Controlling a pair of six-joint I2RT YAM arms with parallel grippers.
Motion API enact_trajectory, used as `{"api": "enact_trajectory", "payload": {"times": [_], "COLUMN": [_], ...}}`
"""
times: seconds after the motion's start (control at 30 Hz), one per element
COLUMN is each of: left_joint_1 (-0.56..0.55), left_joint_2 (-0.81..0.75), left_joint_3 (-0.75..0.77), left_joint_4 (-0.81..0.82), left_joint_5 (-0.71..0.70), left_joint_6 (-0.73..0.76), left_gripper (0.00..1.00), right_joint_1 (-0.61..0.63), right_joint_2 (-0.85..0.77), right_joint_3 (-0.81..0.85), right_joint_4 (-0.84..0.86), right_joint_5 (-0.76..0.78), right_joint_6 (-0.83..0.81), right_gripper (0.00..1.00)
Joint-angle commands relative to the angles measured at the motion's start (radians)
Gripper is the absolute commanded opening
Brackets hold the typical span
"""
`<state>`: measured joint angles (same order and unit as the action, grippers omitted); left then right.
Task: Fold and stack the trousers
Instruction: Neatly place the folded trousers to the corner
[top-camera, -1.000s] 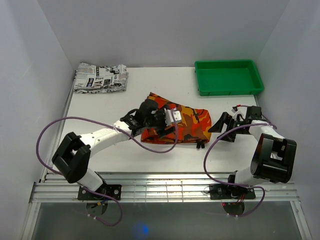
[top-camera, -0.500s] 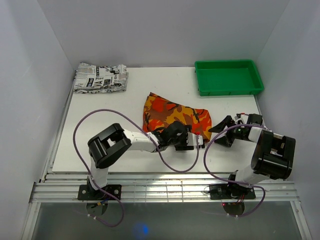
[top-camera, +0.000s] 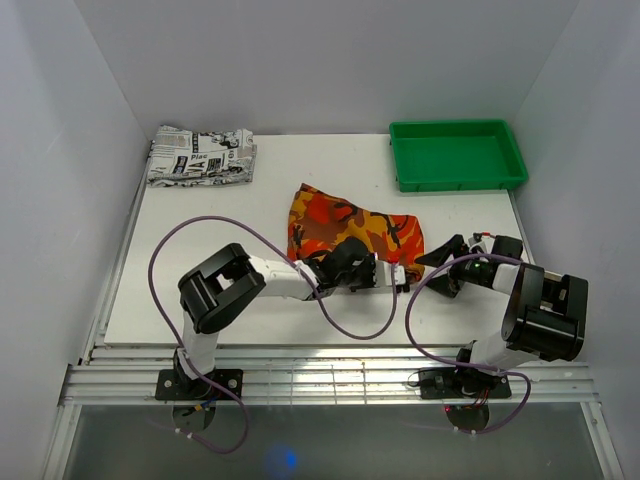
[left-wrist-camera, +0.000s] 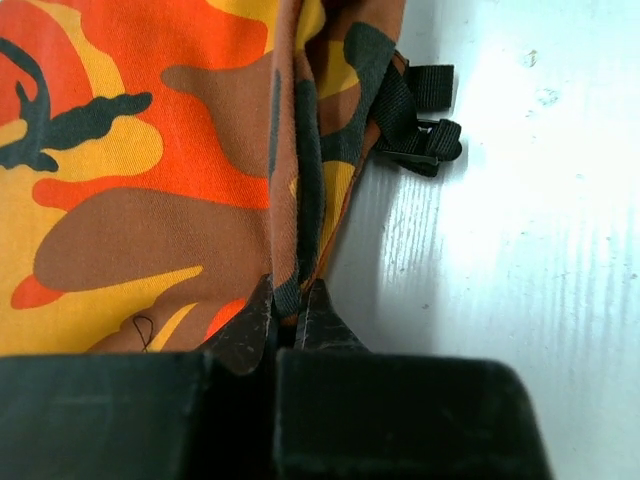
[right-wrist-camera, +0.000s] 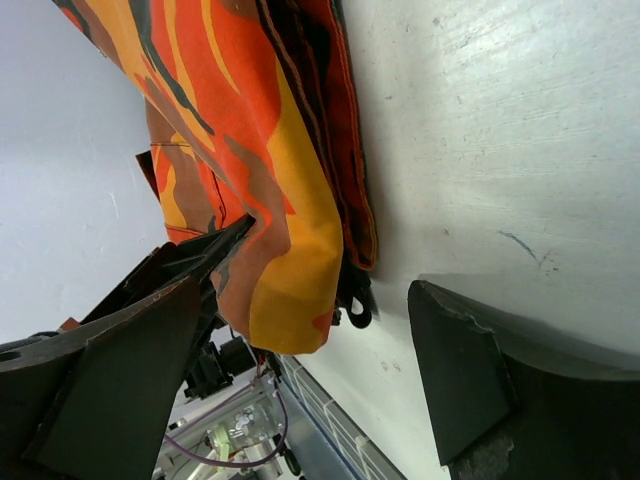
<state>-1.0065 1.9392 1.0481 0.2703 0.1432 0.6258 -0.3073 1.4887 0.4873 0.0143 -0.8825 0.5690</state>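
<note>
The trousers (top-camera: 350, 226), in orange, red, yellow and black camouflage, lie folded into a compact bundle mid-table. My left gripper (top-camera: 392, 277) sits low at the bundle's near right corner. In the left wrist view it (left-wrist-camera: 292, 306) is shut on a raised fold of the trousers (left-wrist-camera: 150, 150), next to a black strap buckle (left-wrist-camera: 420, 130). My right gripper (top-camera: 441, 262) stands open just right of the bundle. In the right wrist view it (right-wrist-camera: 330, 260) straddles the trousers' end (right-wrist-camera: 290, 270), with one finger (right-wrist-camera: 180, 290) against the cloth and the other apart on bare table.
A folded black-and-white newspaper-print garment (top-camera: 200, 156) lies at the back left corner. A green tray (top-camera: 456, 155) sits at the back right. Purple cables loop over the table near both arms. The table's front edge and metal rails run just behind the arm bases.
My left arm has swung from above the trousers down to their near right corner, and its gripper has shut on the cloth. The right gripper has barely moved and stayed open.
</note>
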Motion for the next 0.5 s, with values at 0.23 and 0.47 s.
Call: {"api": "enact_trajectory", "payload": {"times": [0.23, 0.47], "left_joint_1": [0.092, 0.111], "left_joint_2": [-0.02, -0.02], "left_joint_3": [0.151, 0.171], "left_joint_4": [-0.201, -0.2], "left_joint_5": [0.26, 0.303], "left_joint_6": [-0.205, -0.245], "left_gripper": [0.0, 0.0], "right_joint_1": [0.065, 0.099], "right_joint_2": [0.002, 0.036], "right_joint_3": [-0.055, -0.052], "right_joint_4": [0.157, 0.216], "right_joint_5": [0.028, 0.057], "right_joint_6": [0.103, 0.157], "right_gripper": [0.9, 0.9]}}
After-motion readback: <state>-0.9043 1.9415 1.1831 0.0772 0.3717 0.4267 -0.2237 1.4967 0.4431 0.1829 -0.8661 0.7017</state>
